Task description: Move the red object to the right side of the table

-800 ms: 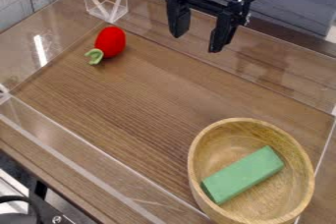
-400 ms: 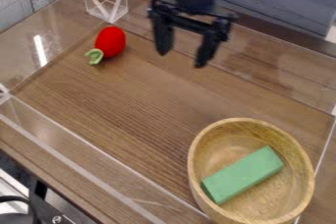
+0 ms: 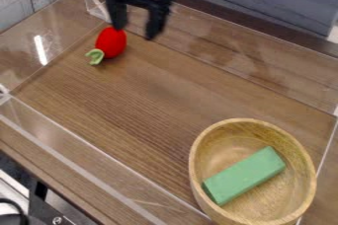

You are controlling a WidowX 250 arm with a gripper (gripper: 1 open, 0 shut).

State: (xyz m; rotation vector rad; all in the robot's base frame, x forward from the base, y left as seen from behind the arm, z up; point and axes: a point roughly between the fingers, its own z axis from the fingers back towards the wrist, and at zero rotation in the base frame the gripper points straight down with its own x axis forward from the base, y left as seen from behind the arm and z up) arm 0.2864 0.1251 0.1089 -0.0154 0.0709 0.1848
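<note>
The red object (image 3: pixel 110 42) is a small rounded toy with a pale green stem end, lying on the brown wood-grain table (image 3: pixel 158 111) near its far left corner. My gripper (image 3: pixel 136 25) hangs just right of and slightly behind the toy, pointing down. Its two dark fingers stand apart and open with nothing between them. The gripper does not touch the toy.
A round light wooden bowl (image 3: pixel 211 150) sits at the near right and holds a green rectangular block (image 3: pixel 243 176). Low clear acrylic walls (image 3: pixel 53 130) edge the table on all sides.
The gripper has travelled left across the back of the table, from above the middle to beside the red object. Its fingers stayed open. The toy and bowl have not moved.
</note>
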